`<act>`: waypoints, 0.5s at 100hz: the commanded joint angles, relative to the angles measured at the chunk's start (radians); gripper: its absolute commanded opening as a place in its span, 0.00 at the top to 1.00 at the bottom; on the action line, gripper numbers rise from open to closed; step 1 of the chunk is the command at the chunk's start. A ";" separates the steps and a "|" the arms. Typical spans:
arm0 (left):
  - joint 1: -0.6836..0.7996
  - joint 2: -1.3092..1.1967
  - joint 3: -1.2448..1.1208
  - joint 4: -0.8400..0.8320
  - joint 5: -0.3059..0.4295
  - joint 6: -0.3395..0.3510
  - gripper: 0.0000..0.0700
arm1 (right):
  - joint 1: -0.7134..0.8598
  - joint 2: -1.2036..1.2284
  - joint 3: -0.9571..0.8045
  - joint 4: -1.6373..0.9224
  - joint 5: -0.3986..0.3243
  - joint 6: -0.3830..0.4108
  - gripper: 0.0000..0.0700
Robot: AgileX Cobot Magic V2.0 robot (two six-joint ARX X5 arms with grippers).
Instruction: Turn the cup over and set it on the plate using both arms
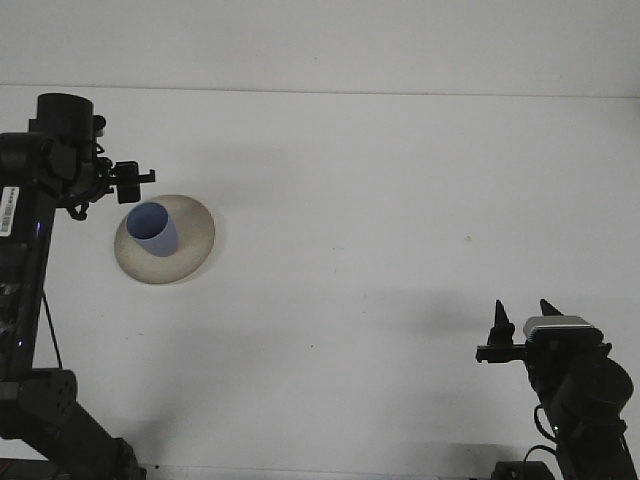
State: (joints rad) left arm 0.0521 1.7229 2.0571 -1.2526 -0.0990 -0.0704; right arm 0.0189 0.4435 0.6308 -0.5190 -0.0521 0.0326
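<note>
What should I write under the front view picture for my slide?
Blue cup stands on the plate; left gripper hangs apart from it, right gripper open.

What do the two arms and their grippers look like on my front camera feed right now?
Both arms are matte black. The left arm carries white labels on its link and a thin black cable alongside; the left gripper is small, black and blocky. The right gripper has two pointed black fingers ahead of a grey-topped housing on a rounded black joint.

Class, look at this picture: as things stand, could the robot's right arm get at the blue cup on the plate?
Probably not easily. The right hand sits far across the table from the blue cup on the plate; nothing blocks it.
</note>
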 commanded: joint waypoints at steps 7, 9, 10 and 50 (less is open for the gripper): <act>-0.003 -0.053 -0.018 0.013 0.003 -0.022 0.51 | 0.000 0.002 0.003 0.008 0.000 -0.007 0.33; -0.006 -0.067 -0.031 0.022 0.003 -0.022 0.51 | 0.000 0.002 0.003 0.008 0.000 -0.007 0.33; -0.007 -0.075 -0.038 0.027 0.003 -0.022 0.51 | 0.000 0.002 0.003 0.008 0.000 -0.007 0.33; -0.091 -0.557 -0.638 0.418 0.003 -0.032 0.51 | 0.000 0.002 0.003 0.009 0.000 -0.007 0.33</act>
State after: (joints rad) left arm -0.0273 1.2221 1.4849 -0.9047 -0.0986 -0.0952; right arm 0.0189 0.4435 0.6308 -0.5190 -0.0521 0.0326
